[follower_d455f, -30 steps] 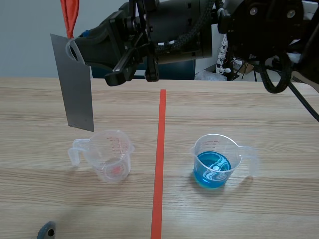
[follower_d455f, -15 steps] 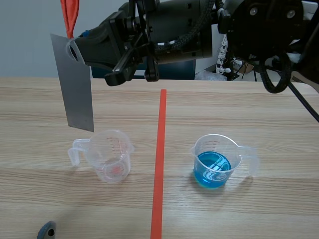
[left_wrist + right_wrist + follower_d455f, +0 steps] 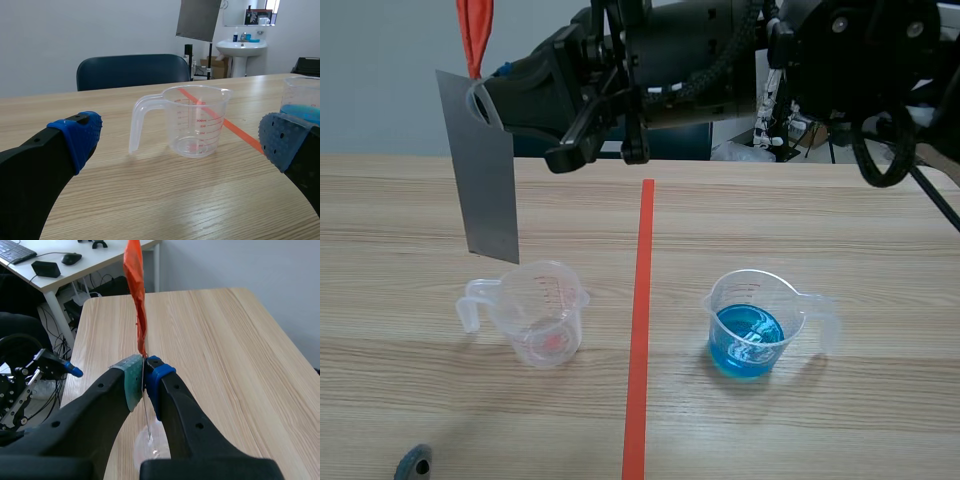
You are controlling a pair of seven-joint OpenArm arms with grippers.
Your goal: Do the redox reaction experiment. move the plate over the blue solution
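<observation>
Clamping one grey plate (image 3: 480, 165), the right gripper (image 3: 145, 385) hangs above two cups (image 3: 545, 310) (image 3: 750, 320); left gripper (image 3: 181, 137) gapes.

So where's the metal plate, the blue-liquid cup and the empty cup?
grey plate (image 3: 482, 175): scene view, middle of its flat face.
cup of blue solution (image 3: 750, 292): scene view, inner wall above the liquid.
empty cup (image 3: 197, 125): left wrist view, its clear side wall.

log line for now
right tool: shut on flat grey metal plate | plate: above empty clear plastic jug, not blue-solution jug | left tool: open
</observation>
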